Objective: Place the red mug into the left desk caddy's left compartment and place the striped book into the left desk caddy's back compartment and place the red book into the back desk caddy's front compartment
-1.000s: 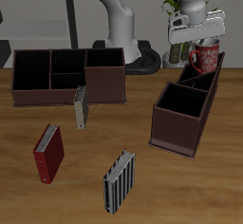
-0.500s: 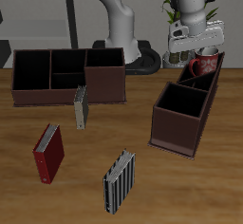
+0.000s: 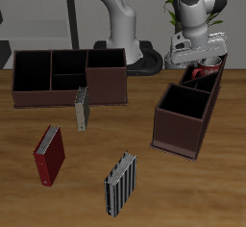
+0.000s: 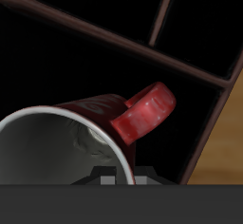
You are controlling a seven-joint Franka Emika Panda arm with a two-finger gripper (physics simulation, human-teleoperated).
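Mug (image 3: pixel 201 72) sits tilted inside the right caddy (image 3: pixel 185 111), gripped at its rim by the hand (image 3: pixel 196 56); both books lie on the bench (image 3: pixel 192 188).

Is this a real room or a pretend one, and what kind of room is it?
It looks like a pretend, computer-made office or study. On a wooden table sit desk caddies, books such as the striped book, and a red mug. A potted plant stands behind.
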